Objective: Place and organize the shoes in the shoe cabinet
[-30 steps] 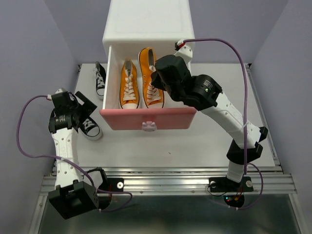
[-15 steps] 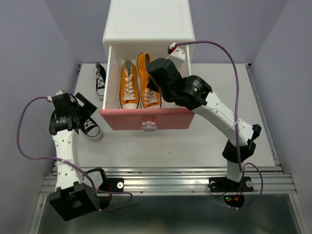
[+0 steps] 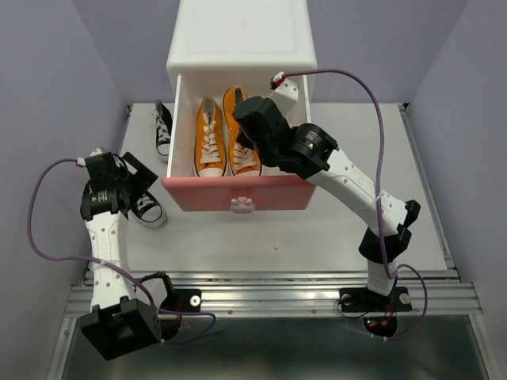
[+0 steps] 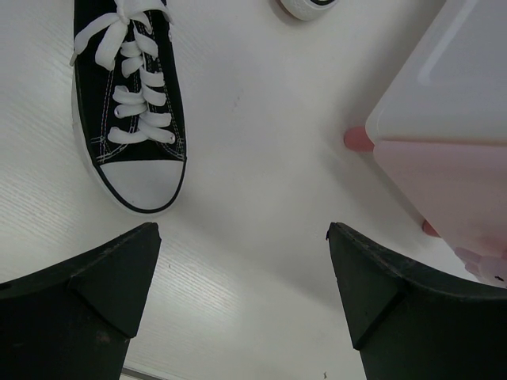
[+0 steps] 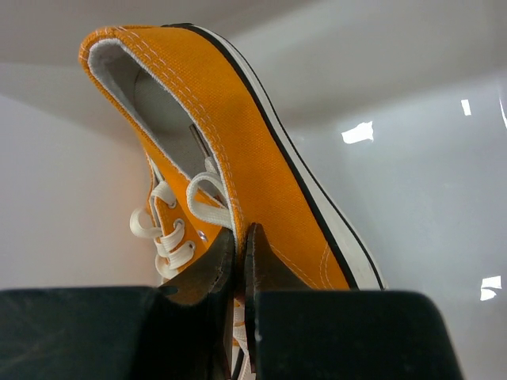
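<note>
Inside drawer (image 3: 238, 194) | right fingers (image 5: 333, 332) pinch orange shoe (image 5: 261, 182) | left fingers (image 4: 95, 301) spread near black shoe (image 4: 139, 103)

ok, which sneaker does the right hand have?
The orange canvas sneaker on the pink drawer's right side: the right hand pinches its side wall. The other orange sneaker and both black ones lie free.

The top external camera looks down from above and behind the arm bases, covering the desk (image 3: 317, 237) and shoe cabinet (image 3: 242, 36). The left wrist camera faces down near the desk, past its fingers (image 4: 87, 293), at a black shoe (image 4: 170, 103) and the cabinet's corner, both also seen from above. The right wrist camera sits close against an orange shoe (image 5: 238, 134) in the drawer (image 3: 238, 192).
</note>
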Controlling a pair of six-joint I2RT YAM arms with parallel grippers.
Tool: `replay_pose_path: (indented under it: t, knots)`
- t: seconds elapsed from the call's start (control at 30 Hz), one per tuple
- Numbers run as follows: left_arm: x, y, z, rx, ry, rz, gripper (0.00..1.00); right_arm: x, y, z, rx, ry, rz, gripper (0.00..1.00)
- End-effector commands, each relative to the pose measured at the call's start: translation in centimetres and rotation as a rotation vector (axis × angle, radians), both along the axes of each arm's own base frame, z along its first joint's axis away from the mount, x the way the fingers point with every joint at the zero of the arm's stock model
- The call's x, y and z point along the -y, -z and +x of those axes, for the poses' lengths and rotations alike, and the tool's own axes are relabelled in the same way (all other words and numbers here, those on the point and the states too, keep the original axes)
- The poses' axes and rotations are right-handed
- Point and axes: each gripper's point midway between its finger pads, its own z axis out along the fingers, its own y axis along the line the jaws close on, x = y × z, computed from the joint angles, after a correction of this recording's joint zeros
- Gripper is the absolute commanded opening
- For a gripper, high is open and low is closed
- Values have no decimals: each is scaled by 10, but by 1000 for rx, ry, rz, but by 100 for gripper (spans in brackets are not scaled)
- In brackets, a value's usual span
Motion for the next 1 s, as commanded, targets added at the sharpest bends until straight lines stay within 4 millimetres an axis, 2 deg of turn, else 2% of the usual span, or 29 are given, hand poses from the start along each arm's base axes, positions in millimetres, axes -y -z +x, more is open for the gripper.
replay_pose_path:
  t: [0.0,0.3,0.97]
  knots:
    - [-3,0,-5,7,-11,19,99,7,-21,14,61,84,89,1]
    - [-3,4,-7,1,-18,17,99,0,-5,24,24,61,95,1]
    - [-4,8,-7,-11,-18,22,99,-11,-1,44,54,70,87,0]
